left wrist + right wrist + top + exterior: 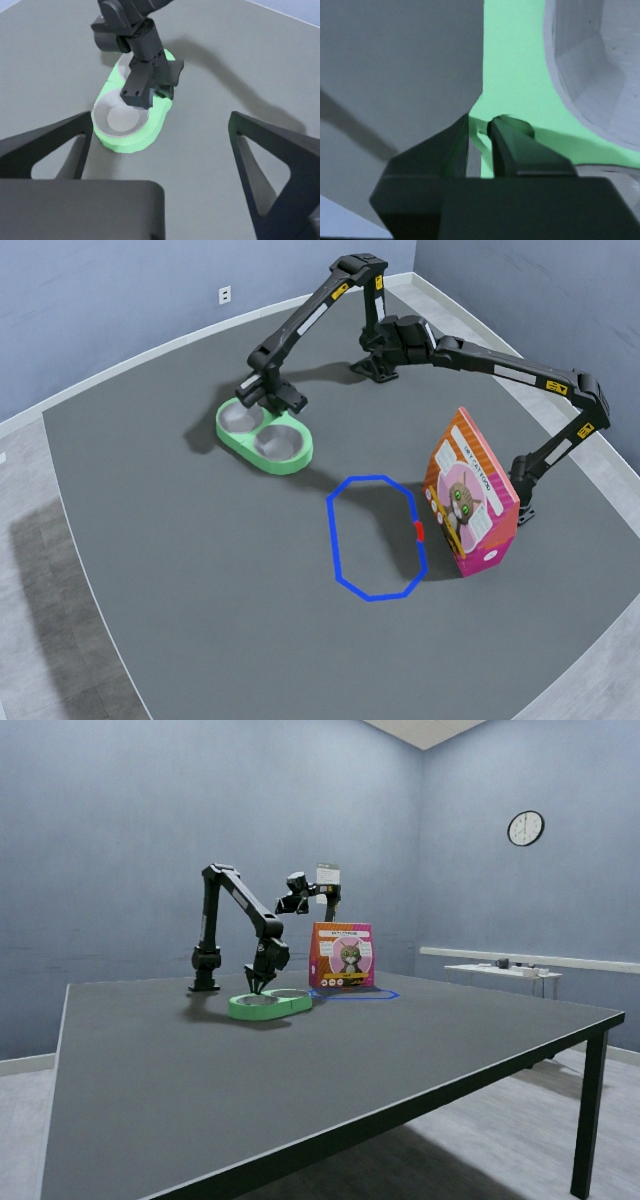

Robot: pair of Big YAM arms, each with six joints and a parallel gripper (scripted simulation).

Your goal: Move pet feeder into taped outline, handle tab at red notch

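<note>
Pet feeder, green, twin steel bowls seated; on surface, outside blue outline. Right tool: nearly closed, pinching tab rim. Left tool: wide open, unladen, well apart.

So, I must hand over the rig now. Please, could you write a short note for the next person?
Left gripper: jaws open, raised away from the feeder.
Right gripper: jaws closed on the handle tab; grip firmness unclear.
Pet feeder: outside the blue outline.
Done: both bowls appear seated.
Left: move feeder inside, tab at red notch, recheck bowls.
</note>
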